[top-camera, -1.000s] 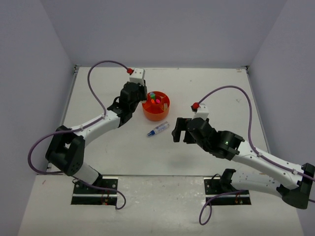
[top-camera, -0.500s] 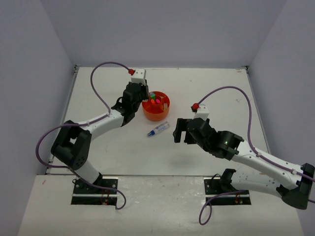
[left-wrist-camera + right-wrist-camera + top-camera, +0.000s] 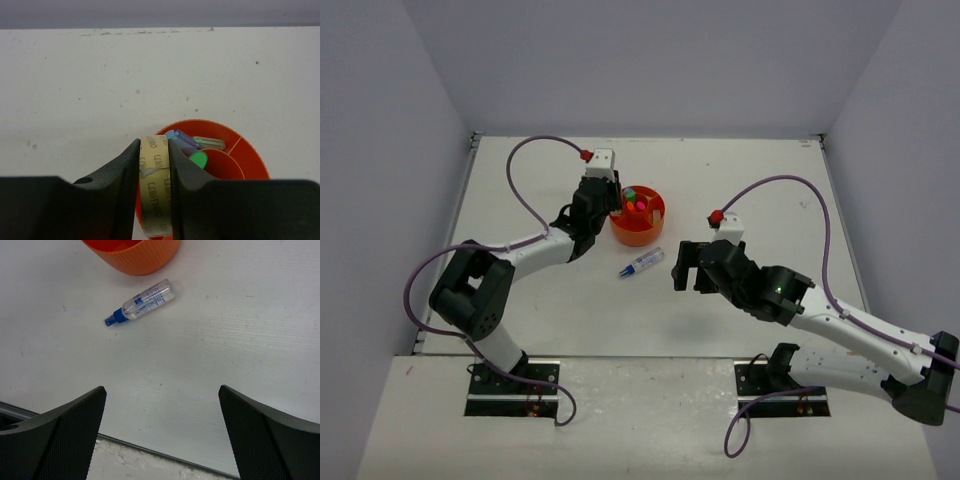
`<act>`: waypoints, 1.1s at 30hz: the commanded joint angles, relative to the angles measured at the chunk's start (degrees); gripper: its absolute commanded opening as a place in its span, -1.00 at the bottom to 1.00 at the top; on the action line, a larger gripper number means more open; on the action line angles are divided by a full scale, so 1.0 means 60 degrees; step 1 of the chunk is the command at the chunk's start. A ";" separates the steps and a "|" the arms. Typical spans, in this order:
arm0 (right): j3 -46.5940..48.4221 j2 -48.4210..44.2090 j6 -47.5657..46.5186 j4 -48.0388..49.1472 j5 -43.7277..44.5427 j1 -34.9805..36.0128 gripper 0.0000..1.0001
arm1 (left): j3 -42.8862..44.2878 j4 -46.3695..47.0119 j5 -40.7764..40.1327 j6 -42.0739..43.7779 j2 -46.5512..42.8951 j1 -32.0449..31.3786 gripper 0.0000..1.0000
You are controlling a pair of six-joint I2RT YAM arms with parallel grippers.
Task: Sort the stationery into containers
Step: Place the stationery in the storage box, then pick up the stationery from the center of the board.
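The round orange organizer [image 3: 635,237] sits at mid table and holds several markers, one green-capped [image 3: 198,160], others blue and purple [image 3: 181,138]. Its rim [image 3: 250,150] shows in the left wrist view and its ribbed wall [image 3: 135,260] in the right wrist view. My left gripper [image 3: 608,206] is shut on a tan printed tape roll [image 3: 155,190], held upright over the organizer's left rim [image 3: 154,142]. A small clear spray bottle with a blue tip [image 3: 641,264] lies on the table just in front of the organizer [image 3: 140,302]. My right gripper [image 3: 682,265] hovers wide open and empty near it [image 3: 162,390].
The white table has a raised metal front edge [image 3: 150,450] below the right gripper. Grey walls close the table in at the back and sides. Purple cables loop off both arms.
The left arm has changed posture, its elbow swinging inward, while the gripper stays with the tape roll at the organizer's left rim. The right arm and the bottle have not moved.
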 commanded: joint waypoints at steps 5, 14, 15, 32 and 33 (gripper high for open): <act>-0.0044 0.0317 -0.0028 0.0045 0.0205 -0.0047 0.93 | -0.0084 0.0701 -0.0244 -0.0089 -0.0267 0.0065 0.06; -0.0033 0.1276 -0.0534 0.0553 -0.0292 -0.0178 0.98 | 0.0074 -0.1030 -0.0358 -0.0873 -0.2193 0.0065 0.84; 0.0030 0.1479 -0.0608 0.0570 -0.0317 -0.0185 0.97 | 0.0183 -0.1498 -0.0401 -0.1023 -0.2490 0.0068 1.00; -0.0327 0.2590 -0.1297 0.2697 -0.2433 -0.2232 0.97 | -0.3983 -0.3021 0.3358 -0.4300 -0.7472 -0.0093 1.00; -0.0351 0.2398 -0.1271 0.2523 -0.2312 -0.2241 0.96 | -0.3985 -0.2769 0.3397 -0.4026 -0.7027 -0.0310 1.00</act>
